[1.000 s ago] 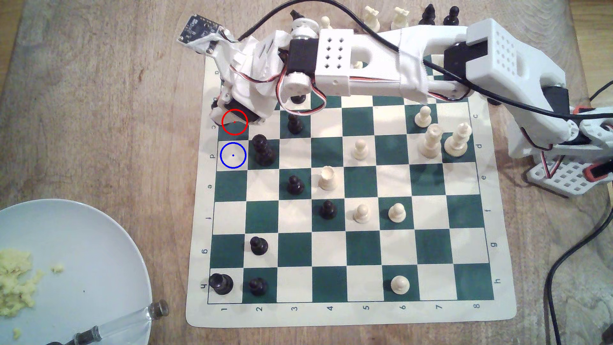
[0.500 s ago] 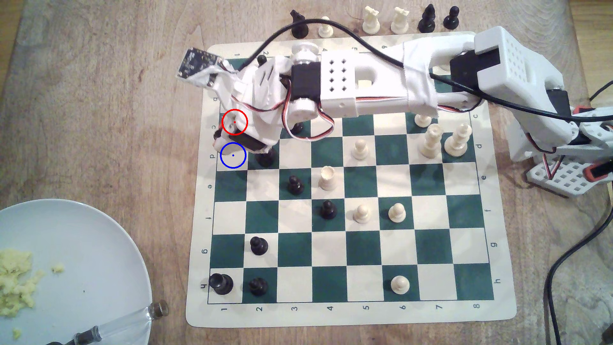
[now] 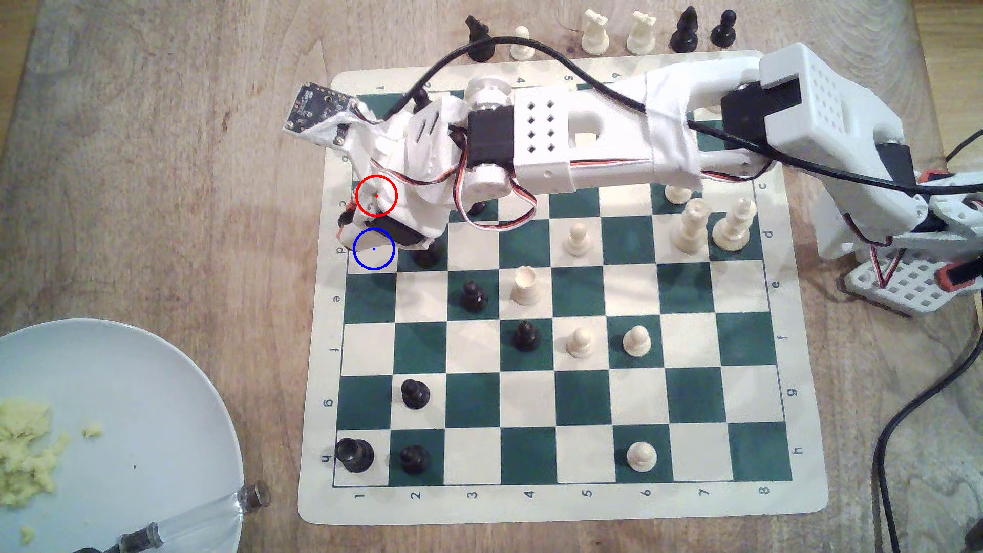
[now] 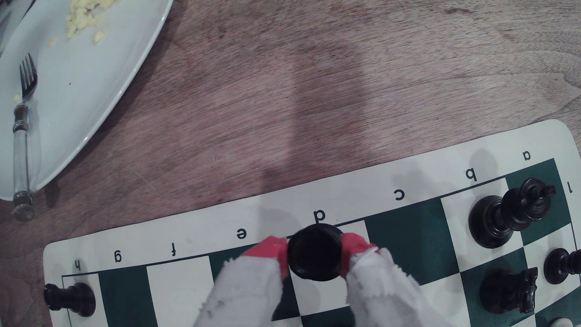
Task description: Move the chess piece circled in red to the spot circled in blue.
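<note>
**Piece clamped, hanging over the d-file edge square**

Between the jaws (image 4: 314, 256) sat the chess piece circled in red (image 4: 314, 256), pinched from both sides by the red-tipped fingers (image 4: 270, 251) with white wrap further back. Wrist view looked straight down its length: round black outline, long axis running roughly along the line of sight, so it seemed upright in the grip. Whether its base touched the board (image 4: 314, 201) could not be told.

Directly under and just beyond the jaws lay a cream square by the edge letter "d". In the exterior view the jaws (image 3: 372, 234) sat at the upper rim of the spot circled in blue (image 3: 374, 258), that same cream square. Judgement: piece nearly over the target, slightly short toward the red-marked side; the move left was a small shift that way, then a straight lowering and release.

Beside the jaws, one square over, stood a tall black piece (image 3: 425, 255), close enough to be clipped on opening. Well away from the jaws on the worktop (image 4: 314, 94): plate (image 4: 94, 78) and fork (image 4: 23, 125).
</note>
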Controlling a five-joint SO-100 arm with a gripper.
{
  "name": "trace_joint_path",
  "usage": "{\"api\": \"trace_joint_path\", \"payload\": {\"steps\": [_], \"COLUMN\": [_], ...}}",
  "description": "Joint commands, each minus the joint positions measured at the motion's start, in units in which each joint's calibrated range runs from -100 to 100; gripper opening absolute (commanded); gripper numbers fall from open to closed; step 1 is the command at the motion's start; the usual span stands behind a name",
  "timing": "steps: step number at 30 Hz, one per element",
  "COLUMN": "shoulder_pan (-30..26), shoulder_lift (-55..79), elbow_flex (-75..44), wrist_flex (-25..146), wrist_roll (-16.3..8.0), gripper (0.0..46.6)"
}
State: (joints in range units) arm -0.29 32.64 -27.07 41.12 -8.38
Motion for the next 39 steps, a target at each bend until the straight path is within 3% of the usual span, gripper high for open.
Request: {"api": "trace_joint_path", "payload": {"steps": [1, 39], "shoulder_pan": [-0.4, -0.3], "shoulder_lift": [-3.3, 0.6], "elbow_flex": [-0.6, 1.3], "wrist_flex": [-1.1, -3.2], "wrist_roll": [0.6, 0.7], "gripper": [0.2, 0.4]}}
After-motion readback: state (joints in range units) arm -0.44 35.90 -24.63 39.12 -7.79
